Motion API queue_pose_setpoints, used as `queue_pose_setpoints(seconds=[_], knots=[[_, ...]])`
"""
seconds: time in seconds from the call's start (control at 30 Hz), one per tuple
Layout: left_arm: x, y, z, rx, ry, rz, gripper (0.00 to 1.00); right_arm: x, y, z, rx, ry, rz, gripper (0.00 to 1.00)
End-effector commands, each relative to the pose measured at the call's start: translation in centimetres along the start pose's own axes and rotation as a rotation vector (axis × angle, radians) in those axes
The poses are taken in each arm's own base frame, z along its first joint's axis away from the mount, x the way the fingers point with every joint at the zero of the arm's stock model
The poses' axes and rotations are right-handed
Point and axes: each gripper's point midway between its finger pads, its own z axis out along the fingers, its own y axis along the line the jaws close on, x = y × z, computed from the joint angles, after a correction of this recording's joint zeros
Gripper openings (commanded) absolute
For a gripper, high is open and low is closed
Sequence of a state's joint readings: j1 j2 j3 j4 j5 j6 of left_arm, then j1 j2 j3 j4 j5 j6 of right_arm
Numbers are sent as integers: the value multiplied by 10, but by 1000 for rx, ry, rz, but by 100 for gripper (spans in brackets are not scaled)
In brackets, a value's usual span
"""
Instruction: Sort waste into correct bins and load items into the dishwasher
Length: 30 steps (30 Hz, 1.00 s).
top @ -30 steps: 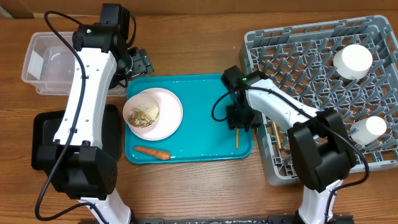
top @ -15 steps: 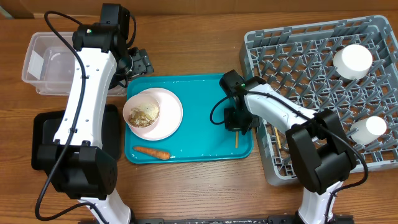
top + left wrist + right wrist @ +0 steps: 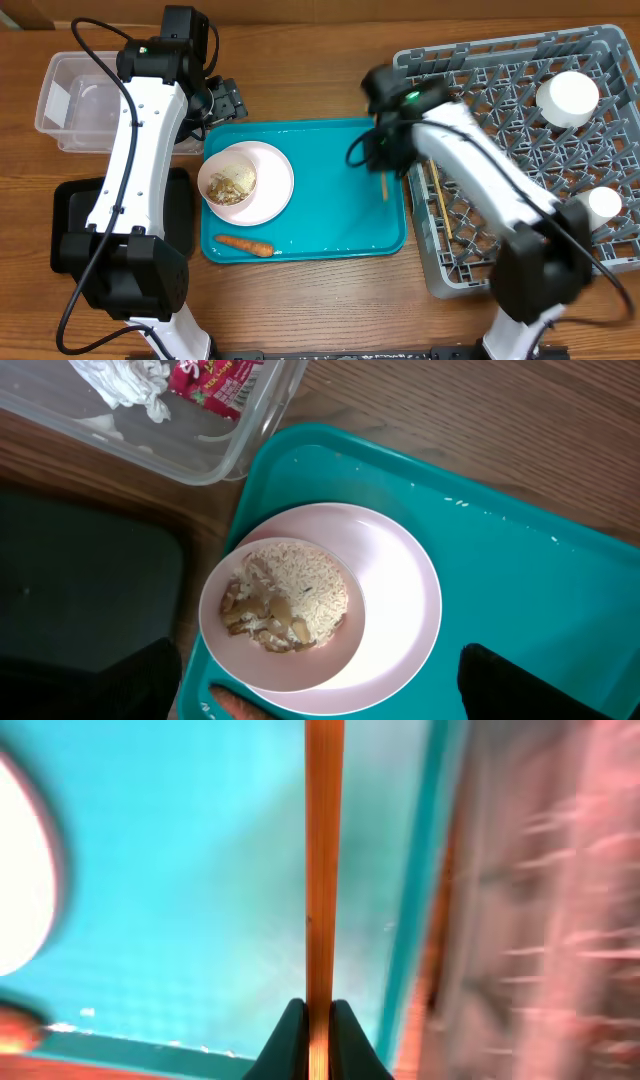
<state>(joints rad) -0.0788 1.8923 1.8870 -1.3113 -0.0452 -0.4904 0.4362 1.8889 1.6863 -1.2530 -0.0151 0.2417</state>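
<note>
My right gripper [image 3: 384,160] [image 3: 320,1032] is shut on a thin wooden chopstick [image 3: 383,186] [image 3: 324,870] and holds it over the right edge of the teal tray [image 3: 330,205], beside the grey dish rack [image 3: 500,130]. The second chopstick [image 3: 441,212] lies in the rack. A white bowl [image 3: 567,98] and a small cup [image 3: 603,205] stand in the rack. The pink plate [image 3: 272,180] [image 3: 395,600] with a bowl of rice scraps [image 3: 230,186] [image 3: 290,595] on it and the carrot [image 3: 245,245] lie on the teal tray. My left gripper [image 3: 226,100] [image 3: 320,695] is open above the plate.
The clear tub [image 3: 70,95] [image 3: 250,430] at back left holds the white tissue [image 3: 125,378] and red wrapper [image 3: 215,374]. The black tray [image 3: 65,215] [image 3: 80,590] lies front left, partly under my left arm. The rack shows blurred in the right wrist view [image 3: 560,920].
My right gripper has lifted the chopstick off the teal tray and swung back and right toward the rack. The left arm has not moved.
</note>
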Motion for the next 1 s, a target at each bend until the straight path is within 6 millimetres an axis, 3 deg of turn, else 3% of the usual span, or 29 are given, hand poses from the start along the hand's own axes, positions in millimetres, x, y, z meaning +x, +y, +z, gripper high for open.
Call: queue_pose_setpoints(seconds=[0.0, 0.13, 0.2, 0.4, 0.53, 0.63, 0.77, 0.87, 0.97], knots=[[-3, -5, -15, 26, -40, 16, 90, -21, -37, -60, 79, -166, -53, 4], [-3, -5, -15, 26, -40, 16, 90, -7, -76, -51, 146, -82, -6, 4], [-3, -4, -15, 25, -39, 16, 91, 10, -93, -33, 152, -4, 23, 4], [-3, -6, -15, 30, -37, 17, 92, 57, -100, 16, 111, 162, 11, 9], [-2, -6, -15, 35, -34, 17, 92, 65, -100, 20, 112, 183, 11, 20], [-2, -6, -15, 35, -34, 17, 92, 53, -97, 4, 103, 122, 10, 32], [-1, -8, -15, 41, -31, 17, 92, 27, -106, -42, 127, -37, 43, 41], [1, -12, -15, 66, -17, 18, 92, 7, -131, -82, 191, -182, 145, 53], [5, -20, -16, 102, 3, 24, 92, -13, -163, -121, 226, -333, 250, 72]])
